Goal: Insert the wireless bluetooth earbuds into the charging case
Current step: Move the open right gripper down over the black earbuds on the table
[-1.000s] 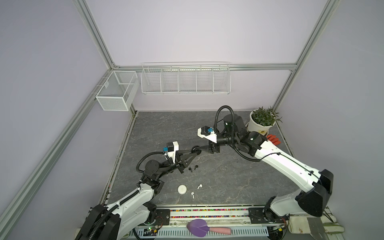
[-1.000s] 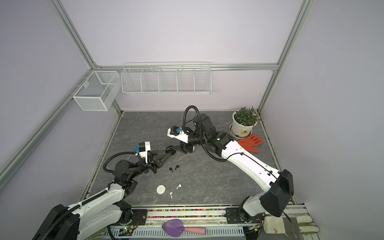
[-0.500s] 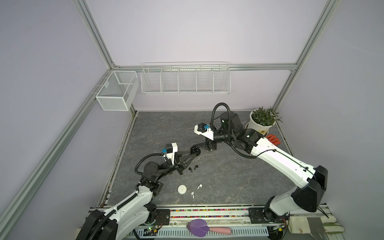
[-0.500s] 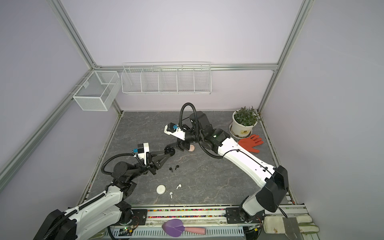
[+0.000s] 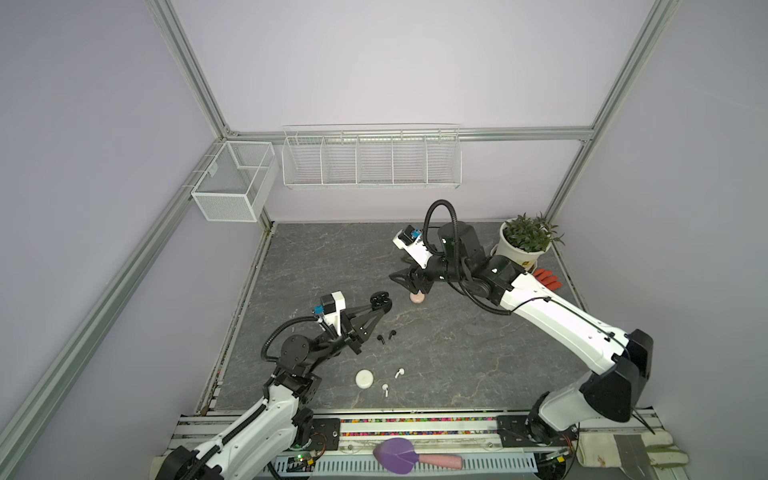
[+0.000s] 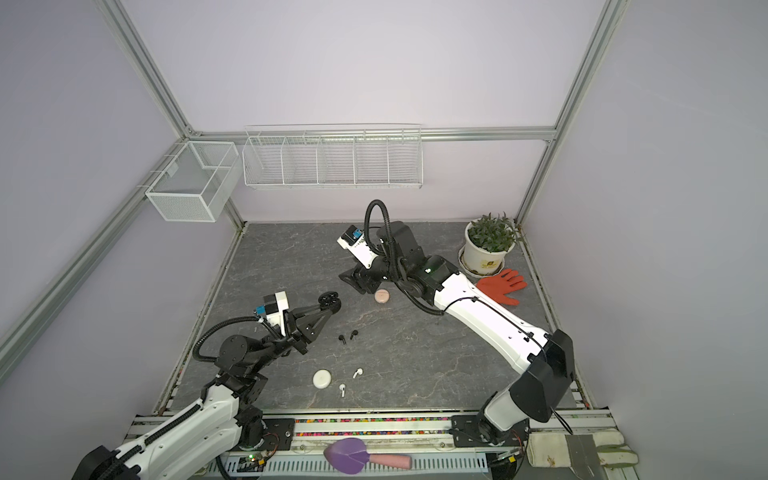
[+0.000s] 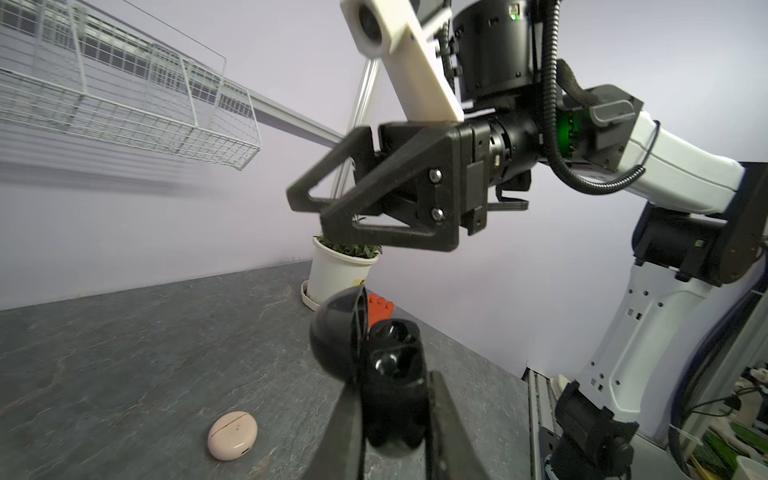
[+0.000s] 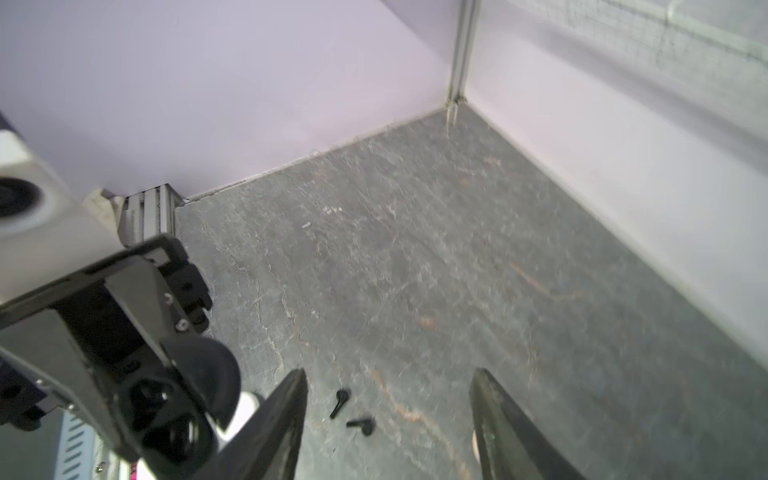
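My left gripper (image 5: 380, 306) (image 6: 329, 305) (image 7: 392, 388) is shut on a black charging case (image 7: 392, 370), held above the table with its lid open. Two black earbuds (image 5: 380, 338) (image 6: 353, 333) (image 8: 340, 402) lie on the table just in front of it. Nearer the front, two white earbuds (image 5: 399, 372) (image 6: 342, 390) lie beside a closed white case (image 5: 365, 379) (image 6: 322, 378). My right gripper (image 5: 402, 283) (image 6: 353, 283) (image 8: 388, 378) hangs open and empty, just above and beside a closed pink case (image 5: 417, 296) (image 6: 382, 296) (image 7: 232, 435).
A potted plant (image 5: 521, 249) (image 6: 486, 257) and a red glove (image 6: 503, 284) sit at the back right. Wire baskets (image 5: 370, 156) hang on the back wall and the left corner. A purple trowel (image 5: 399, 455) lies on the front rail.
My right gripper has shifted left and toward the back, away from the black case, uncovering the pink case on the table. My left gripper drew slightly left, still holding the black case.
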{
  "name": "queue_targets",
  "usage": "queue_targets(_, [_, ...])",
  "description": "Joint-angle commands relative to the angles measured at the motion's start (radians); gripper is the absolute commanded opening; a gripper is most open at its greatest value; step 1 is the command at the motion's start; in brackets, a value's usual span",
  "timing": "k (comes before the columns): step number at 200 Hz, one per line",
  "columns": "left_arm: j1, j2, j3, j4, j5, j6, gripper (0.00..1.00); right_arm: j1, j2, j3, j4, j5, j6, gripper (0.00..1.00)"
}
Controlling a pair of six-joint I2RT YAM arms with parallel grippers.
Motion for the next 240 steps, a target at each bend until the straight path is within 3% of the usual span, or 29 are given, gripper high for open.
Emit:
queue_targets(1, [-0.005,-0.085,-0.009,-0.131,-0.103,0.019,0.0,0.006,0.035,-0.098,0.01,0.089,0.266,0.61])
queue_targets(41, [-0.005,-0.205,-0.016,-0.291,-0.183,0.025,0.0,0.051,0.222,-0.073,-0.018,0.083,0.382,0.53])
queue_targets(89, [-0.005,-0.309,-0.021,-0.432,-0.277,0.041,0.0,0.143,0.44,0.042,-0.092,0.078,0.428,0.5])
queue_targets(153, [-0.006,-0.345,-0.02,-0.476,-0.309,0.045,0.0,0.22,0.528,0.086,-0.162,0.178,0.436,0.48])
queue_targets(240, [-0.004,-0.399,-0.027,-0.51,-0.321,0.047,0.0,0.251,0.615,0.16,-0.222,0.2,0.441,0.41])
